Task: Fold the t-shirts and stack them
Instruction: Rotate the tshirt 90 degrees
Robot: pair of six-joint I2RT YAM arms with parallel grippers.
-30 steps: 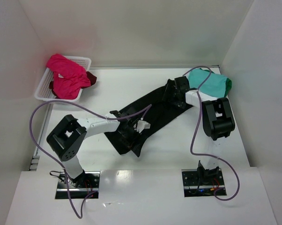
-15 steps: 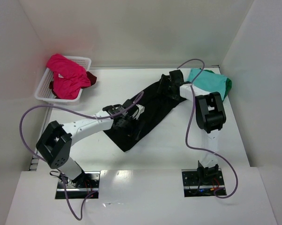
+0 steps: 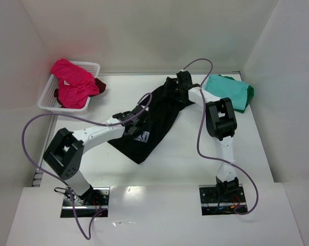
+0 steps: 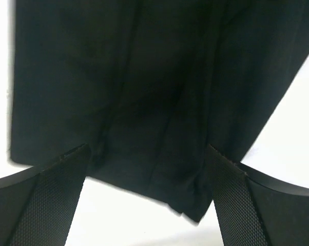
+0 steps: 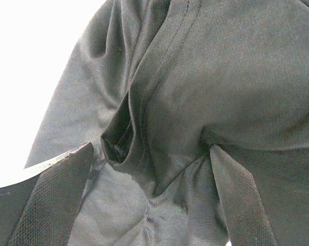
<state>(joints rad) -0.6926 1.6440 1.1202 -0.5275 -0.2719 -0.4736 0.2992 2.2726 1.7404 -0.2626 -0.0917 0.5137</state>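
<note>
The black t-shirt [image 3: 158,120] lies in a long diagonal strip across the middle of the table. My left gripper [image 3: 137,128] is low over its near part, jaws wide open, with the hem [image 4: 159,189] between the fingers [image 4: 57,200]. My right gripper [image 3: 174,89] is over its far end, jaws open around bunched folds [image 5: 144,128]. A folded teal t-shirt [image 3: 227,91] lies on a green one [image 3: 250,94] at the far right. A magenta-pink t-shirt [image 3: 72,84] and a dark red one [image 3: 99,85] lie in the basket.
The white lattice basket [image 3: 47,98] stands at the far left against the wall. White walls close in the table on three sides. Purple cables loop over both arms.
Both grippers have moved slightly away and to the left and the black t-shirt has shifted with them. It now lies steeper, and its far end is away from the teal stack.
</note>
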